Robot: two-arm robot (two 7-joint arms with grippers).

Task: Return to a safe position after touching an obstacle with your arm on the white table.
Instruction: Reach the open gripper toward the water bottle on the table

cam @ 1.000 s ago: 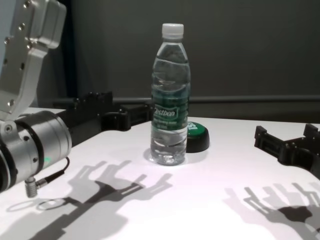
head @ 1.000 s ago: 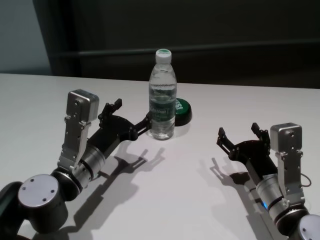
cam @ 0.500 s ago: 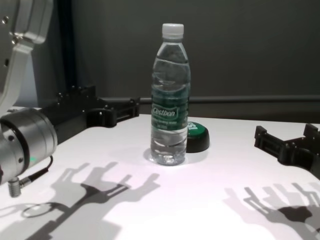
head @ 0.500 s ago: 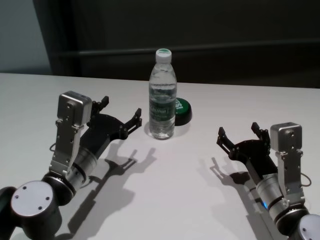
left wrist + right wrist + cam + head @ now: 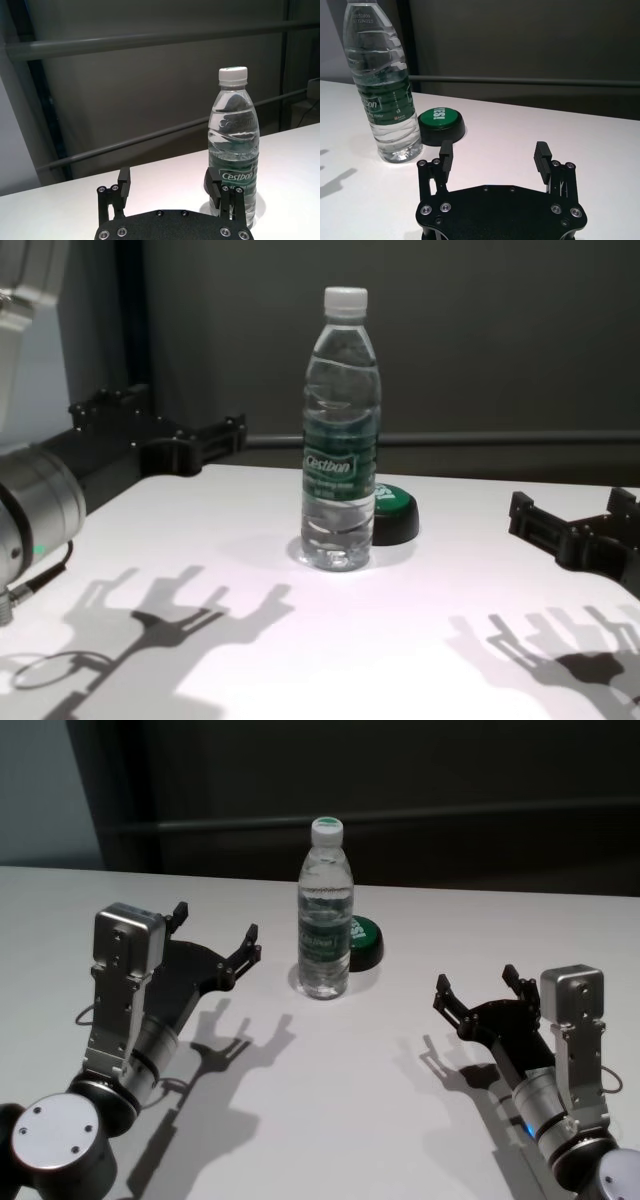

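The obstacle, a clear water bottle (image 5: 325,920) with a white cap and a dark green label, stands upright near the middle of the white table (image 5: 350,1100). My left gripper (image 5: 216,925) hovers to its left, open and empty, with a clear gap to the bottle. The left wrist view shows the bottle (image 5: 234,150) just beyond one finger of the left gripper (image 5: 170,187). My right gripper (image 5: 476,980) rests low over the table at the right, open and empty, well away from the bottle (image 5: 385,95).
A low black puck with a green top (image 5: 362,938) sits right behind the bottle on its right side. A dark wall with a horizontal rail runs along the table's far edge. Arm shadows fall on the near tabletop.
My left arm has drawn back to the left, away from the bottle, which its fingertip reached a second ago. The bottle still stands in the same spot. The right arm has not moved.
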